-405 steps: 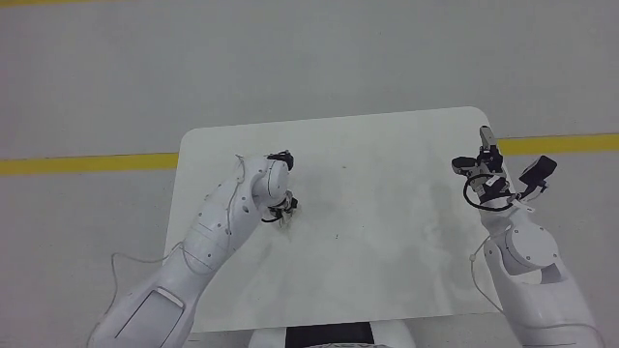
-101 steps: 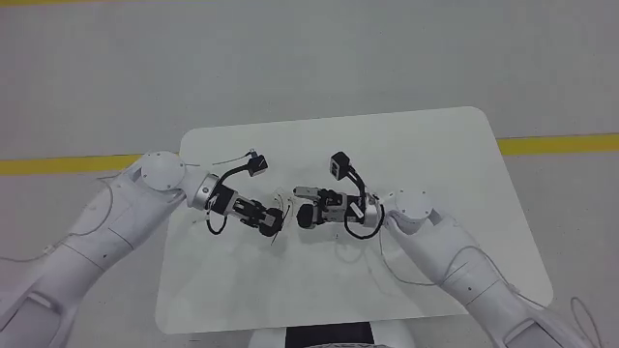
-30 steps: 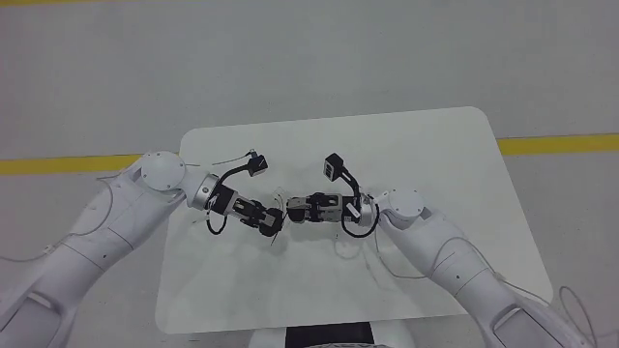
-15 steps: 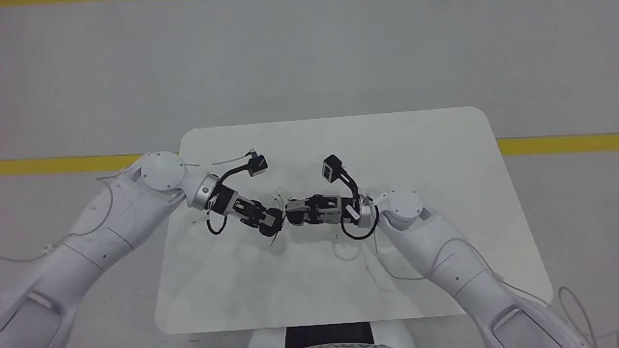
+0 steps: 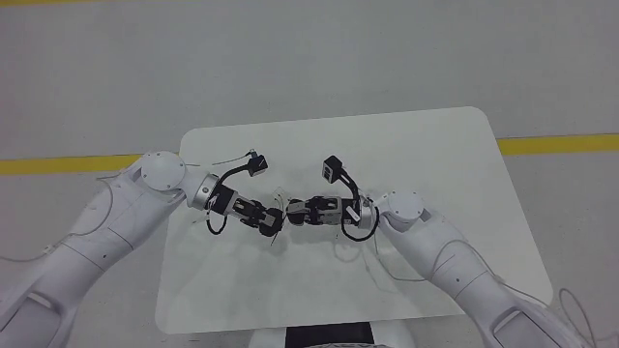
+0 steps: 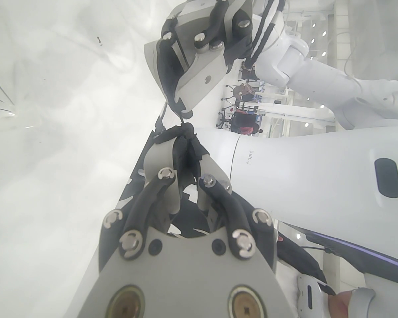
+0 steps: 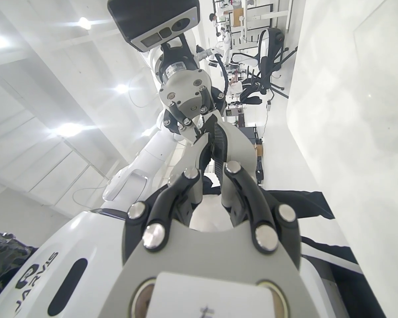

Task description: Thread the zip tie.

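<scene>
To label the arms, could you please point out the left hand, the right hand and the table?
left hand (image 6: 185, 132): left wrist view, between its fingertips.
right hand (image 6: 181, 112): left wrist view, between its fingertips.
table (image 5: 435, 155): top view, bare surface.

Bright even overhead light; ceiling lamps (image 7: 83, 23) flare in right wrist view, table (image 6: 53, 133) glares white, edges bend.

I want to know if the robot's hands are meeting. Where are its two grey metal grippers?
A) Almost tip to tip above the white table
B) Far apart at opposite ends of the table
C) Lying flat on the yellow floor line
A: the left gripper and right gripper point at each other, almost touching, above the rounded white table.
</scene>
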`<action>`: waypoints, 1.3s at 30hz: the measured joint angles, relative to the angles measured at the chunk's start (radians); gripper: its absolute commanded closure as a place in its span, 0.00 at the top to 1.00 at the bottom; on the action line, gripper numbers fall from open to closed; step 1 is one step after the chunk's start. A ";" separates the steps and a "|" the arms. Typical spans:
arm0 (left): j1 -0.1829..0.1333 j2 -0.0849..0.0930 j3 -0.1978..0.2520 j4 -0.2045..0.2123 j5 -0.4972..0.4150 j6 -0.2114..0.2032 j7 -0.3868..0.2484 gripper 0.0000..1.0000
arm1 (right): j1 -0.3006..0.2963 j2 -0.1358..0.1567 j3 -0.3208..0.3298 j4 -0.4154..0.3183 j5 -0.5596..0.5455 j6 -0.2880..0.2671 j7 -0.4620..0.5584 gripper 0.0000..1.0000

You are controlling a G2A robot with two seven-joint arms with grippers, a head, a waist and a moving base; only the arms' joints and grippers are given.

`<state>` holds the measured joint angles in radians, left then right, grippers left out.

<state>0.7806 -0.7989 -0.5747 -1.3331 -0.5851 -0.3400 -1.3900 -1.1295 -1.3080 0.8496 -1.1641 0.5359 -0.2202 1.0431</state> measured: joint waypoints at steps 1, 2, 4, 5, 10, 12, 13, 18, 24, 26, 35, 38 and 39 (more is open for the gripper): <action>0.000 0.000 0.000 0.000 0.000 0.000 0.000 0.00 | -0.001 0.000 0.001 -0.001 -0.001 0.000 0.000 0.00; 0.000 0.000 0.000 0.000 0.000 0.000 0.000 0.00 | -0.002 0.001 0.002 -0.003 -0.003 0.000 0.000 0.00; 0.000 0.000 0.000 0.000 0.000 0.000 0.000 0.00 | -0.004 0.002 0.005 -0.006 -0.004 0.000 0.000 0.00; 0.000 0.000 0.000 0.000 0.000 0.000 0.000 0.05 | -0.005 0.002 0.007 -0.008 -0.004 -0.001 -0.001 0.00; 0.000 0.000 0.000 0.000 0.000 0.000 0.000 1.00 | -0.018 0.005 0.021 -0.019 0.004 -0.010 -0.012 0.00; 0.000 0.000 0.000 0.000 0.000 0.000 0.000 1.00 | -0.023 0.006 0.026 -0.021 0.004 -0.012 -0.018 0.00; 0.000 0.000 0.000 0.000 0.000 0.000 0.000 1.00 | -0.026 0.007 0.030 -0.022 0.002 -0.014 -0.025 0.00; 0.000 0.000 0.000 0.000 0.000 0.000 0.000 1.00 | -0.042 0.012 0.047 -0.036 -0.009 -0.026 -0.057 0.00; 0.000 0.000 0.000 0.000 0.000 0.000 0.000 1.00 | -0.056 0.016 0.067 -0.046 -0.004 -0.036 -0.081 0.00; 0.000 0.000 0.000 0.000 0.000 0.000 0.000 1.00 | -0.056 0.016 0.067 -0.046 -0.004 -0.036 -0.081 0.00; 0.007 -0.001 -0.001 -0.002 -0.005 0.000 0.010 1.00 | -0.067 0.015 0.074 -0.058 0.006 -0.043 -0.109 0.00; 0.041 0.000 -0.017 -0.009 -0.007 0.000 0.089 1.00 | -0.100 0.017 0.099 -0.074 0.039 -0.088 -0.166 0.00; 0.054 0.001 -0.027 -0.012 -0.010 0.000 0.114 1.00 | -0.111 0.017 0.106 -0.076 0.051 -0.103 -0.180 0.00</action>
<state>0.8342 -0.7983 -0.6015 -1.3456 -0.5951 -0.3400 -1.2764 -1.2407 -1.2910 0.9561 -1.2401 0.5865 -0.3230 0.8635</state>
